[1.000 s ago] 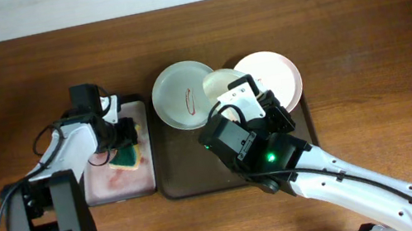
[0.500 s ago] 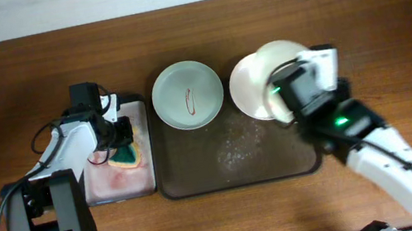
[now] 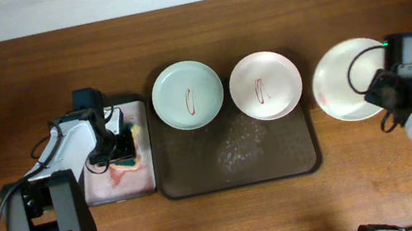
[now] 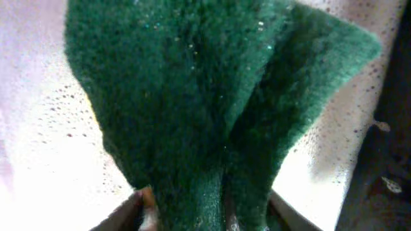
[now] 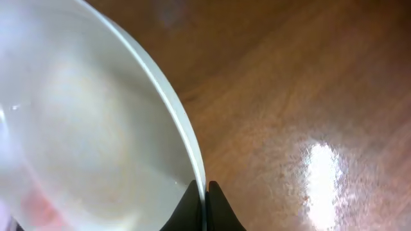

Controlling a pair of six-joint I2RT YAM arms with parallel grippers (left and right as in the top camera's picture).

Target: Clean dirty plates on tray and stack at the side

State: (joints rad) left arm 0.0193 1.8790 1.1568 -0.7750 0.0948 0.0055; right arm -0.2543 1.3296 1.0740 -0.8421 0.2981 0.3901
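The dark brown tray (image 3: 200, 179) holds a pale green-white plate (image 3: 187, 94) and a white plate (image 3: 266, 85), each with a red squiggle. A third white plate (image 3: 345, 81), with a red mark, is right of the tray over bare table. My right gripper (image 3: 380, 90) is shut on its right rim; in the right wrist view the jaws (image 5: 204, 196) pinch the rim of the plate (image 5: 83, 128). My left gripper (image 3: 120, 142) is shut on a green sponge (image 4: 205, 102) over the pinkish-white sponge tray (image 3: 108, 182).
Crumbs or droplets (image 3: 238, 148) lie on the brown tray's middle. The sponge tray has red stains (image 3: 119, 170). Bare wooden table (image 3: 383, 170) surrounds the right plate.
My right arm carried the third white plate from above the tray rightward to the table beside it, uncovering the second squiggled plate. My left gripper closed on the sponge and shifted slightly.
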